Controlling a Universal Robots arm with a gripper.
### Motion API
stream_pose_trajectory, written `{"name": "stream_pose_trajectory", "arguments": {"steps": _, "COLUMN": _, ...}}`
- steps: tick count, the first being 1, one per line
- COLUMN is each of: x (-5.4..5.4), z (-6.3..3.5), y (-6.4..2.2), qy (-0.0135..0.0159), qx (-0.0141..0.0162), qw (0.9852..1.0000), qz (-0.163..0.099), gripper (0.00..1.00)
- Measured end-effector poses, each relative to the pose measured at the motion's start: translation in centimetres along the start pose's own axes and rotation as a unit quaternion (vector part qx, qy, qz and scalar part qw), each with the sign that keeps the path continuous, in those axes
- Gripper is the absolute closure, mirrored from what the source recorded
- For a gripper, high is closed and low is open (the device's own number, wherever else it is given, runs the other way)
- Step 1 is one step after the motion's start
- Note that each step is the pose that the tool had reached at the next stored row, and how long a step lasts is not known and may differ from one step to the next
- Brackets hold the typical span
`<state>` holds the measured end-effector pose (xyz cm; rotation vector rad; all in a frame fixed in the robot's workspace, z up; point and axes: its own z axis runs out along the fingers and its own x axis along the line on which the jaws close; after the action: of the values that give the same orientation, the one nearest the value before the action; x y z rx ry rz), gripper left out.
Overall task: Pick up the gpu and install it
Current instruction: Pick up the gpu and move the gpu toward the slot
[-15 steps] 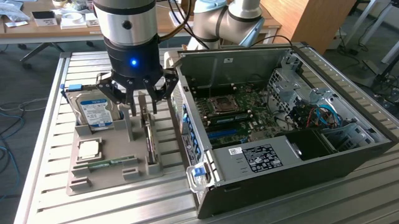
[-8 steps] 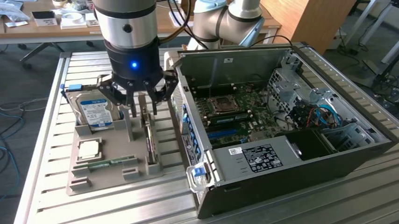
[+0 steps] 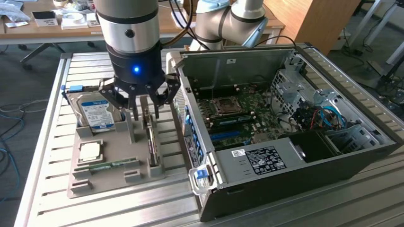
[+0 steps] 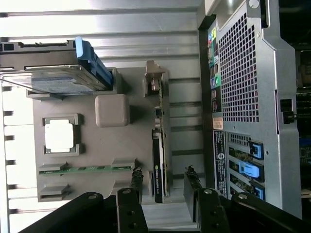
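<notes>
Beside the tray, the open computer case is our largest worry. Its rear wall stands just beside the gpu, so we judge that a card lifted crooked could knock the sheet metal. The gripper hangs above the tray with its jaws apart. One finger sits on each side of the card's end and, as far as we can tell, touches nothing. We think the grip lies near one end rather than the middle, so the card could swing or bind in its slot as it rises. A close that lands off line could also press on components instead of flat faces.

Of the containers, the case holds the motherboard, a labelled power supply and a bundle of cables. The tray carries the hard drive leaning in its cradle and the gpu standing on its long edge in a slot on the side nearest the case. A processor chip lies flat in a pocket, and the RAM stick rests in a groove.
</notes>
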<state>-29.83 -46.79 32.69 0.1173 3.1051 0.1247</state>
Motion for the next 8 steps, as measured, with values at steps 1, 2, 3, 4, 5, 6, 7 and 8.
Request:
{"name": "stream_pose_trajectory", "arguments": {"steps": 1, "x": 0.0, "z": 0.01, "y": 0.0, "qy": 0.0001, "qx": 0.0001, "qw": 1.0, "qz": 0.0, "gripper": 0.53}}
{"name": "stream_pose_trajectory", "arguments": {"steps": 2, "x": 0.0, "z": 0.01, "y": 0.0, "qy": 0.0001, "qx": 0.0001, "qw": 1.0, "qz": 0.0, "gripper": 0.53}}
{"name": "stream_pose_trajectory", "arguments": {"steps": 3, "x": 0.0, "z": 0.02, "y": 0.0, "qy": 0.0001, "qx": 0.0001, "qw": 1.0, "qz": 0.0, "gripper": 0.53}}
{"name": "stream_pose_trajectory", "arguments": {"steps": 4, "x": 0.0, "z": 0.02, "y": -0.01, "qy": 0.0001, "qx": 0.0001, "qw": 1.0, "qz": 0.0, "gripper": 0.53}}
{"name": "stream_pose_trajectory", "arguments": {"steps": 5, "x": 0.0, "z": 0.07, "y": -0.01, "qy": 0.0, "qx": -0.0001, "qw": 1.0, "qz": 0.0, "gripper": 0.53}}
{"name": "stream_pose_trajectory", "arguments": {"steps": 6, "x": 0.0, "z": 0.14, "y": -0.01, "qy": 0.0, "qx": -0.0003, "qw": 1.0, "qz": 0.0, "gripper": 0.53}}
{"name": "stream_pose_trajectory", "arguments": {"steps": 7, "x": 0.01, "z": 0.2, "y": -0.02, "qy": 0.0, "qx": -0.0003, "qw": 1.0, "qz": 0.0, "gripper": 0.53}}
{"name": "stream_pose_trajectory", "arguments": {"steps": 8, "x": 0.01, "z": 0.29, "y": -0.03, "qy": 0.0, "qx": -0.0003, "qw": 1.0, "qz": 0.0, "gripper": 0.53}}
